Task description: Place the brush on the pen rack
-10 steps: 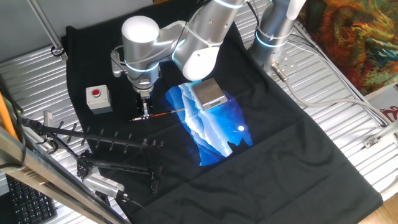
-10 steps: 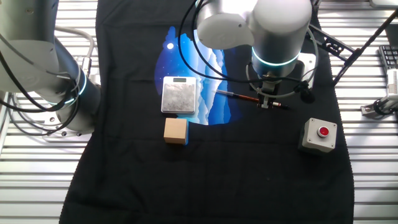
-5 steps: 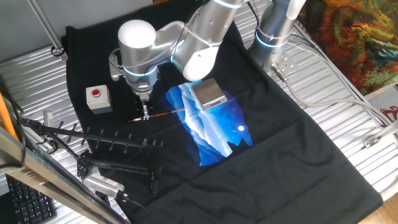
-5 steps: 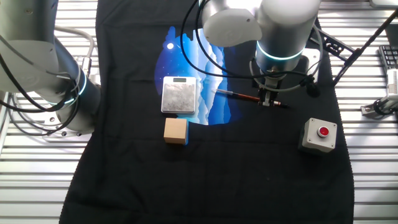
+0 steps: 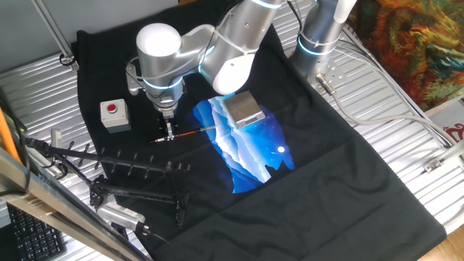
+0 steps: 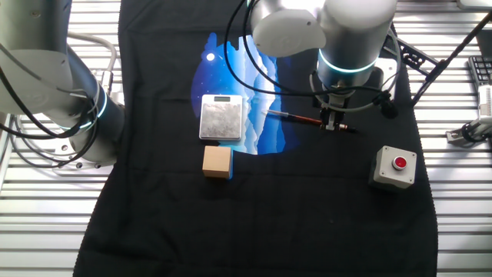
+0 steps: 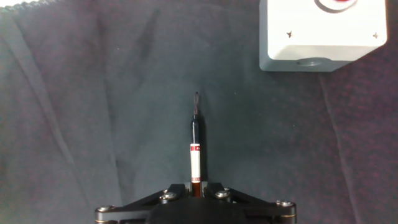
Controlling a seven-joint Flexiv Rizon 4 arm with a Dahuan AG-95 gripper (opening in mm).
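Note:
The brush (image 5: pixel 190 133) is a thin stick with a red middle, lying nearly level over the black cloth. It also shows in the other fixed view (image 6: pixel 304 119). My gripper (image 5: pixel 169 135) points straight down and is shut on the brush near its black end, as the other fixed view (image 6: pixel 332 125) also shows. In the hand view the brush (image 7: pixel 194 143) runs forward from between my jaws (image 7: pixel 195 185). I cannot tell whether it rests on the cloth or hangs just above it. The pen rack (image 5: pixel 142 168), a low black frame with short pegs, stands in front of the gripper near the table's front left.
A grey box with a red button (image 5: pixel 114 115) stands left of the gripper, and shows in the other views (image 6: pixel 396 166) (image 7: pixel 323 37). A silver scale (image 6: pixel 221 118) sits on the blue picture cloth, and a wooden block just beside it. A second arm (image 6: pixel 54 85) stands at the side.
The arm has shifted slightly, and the gripper and brush have moved a few pixels with it. The jaws stay shut on the brush.

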